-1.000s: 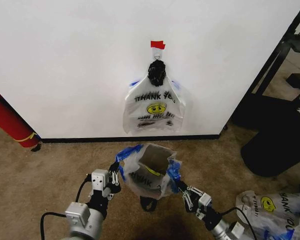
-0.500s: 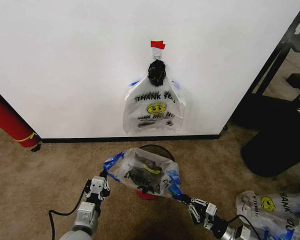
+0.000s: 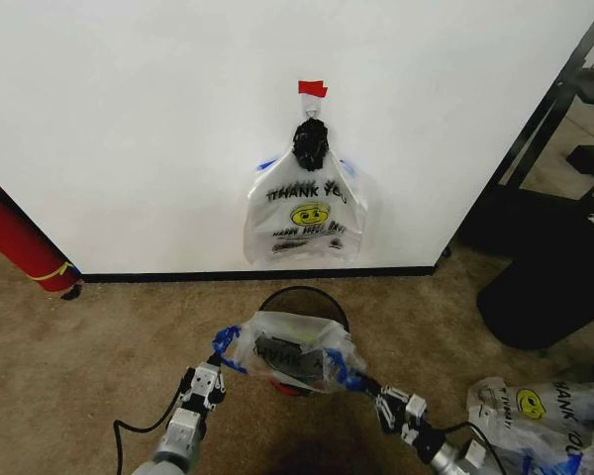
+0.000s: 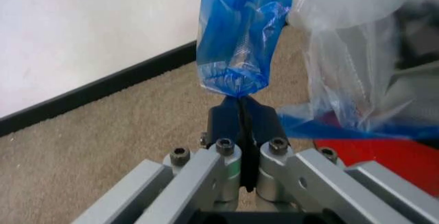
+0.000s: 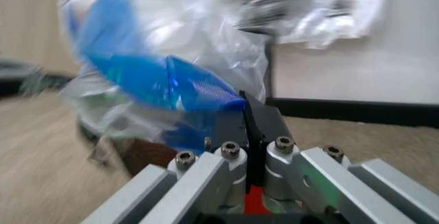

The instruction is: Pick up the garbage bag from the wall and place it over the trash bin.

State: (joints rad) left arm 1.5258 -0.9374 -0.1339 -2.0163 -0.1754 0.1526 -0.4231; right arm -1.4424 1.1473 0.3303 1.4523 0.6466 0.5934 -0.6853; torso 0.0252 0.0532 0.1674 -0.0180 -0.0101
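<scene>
Garbage bag [image 3: 295, 353], thin white plastic with blue handle strips, hangs stretched between two robot grippers just above the trash bin [image 3: 302, 298], a small round black mesh basket on brown carpet in front of the wall [image 3: 129, 119]. The left gripper [image 3: 212, 372] pinches one blue handle, its jaws closed tight on the plastic; the left wrist view shows the strip rising straight out of the clamped jaws. The right gripper [image 3: 372, 386] is likewise closed on the other blue handle. The bag sits over the near side of the bin, with the far part of the rim uncovered. A second like-printed bag [image 3: 307, 213] hangs on the wall under a piece of red tape [image 3: 312, 88].

Judged risks: the film may slip or tear at the pinched handles, or the mouth may collapse and miss the rim, nudging the light bin over.
</scene>
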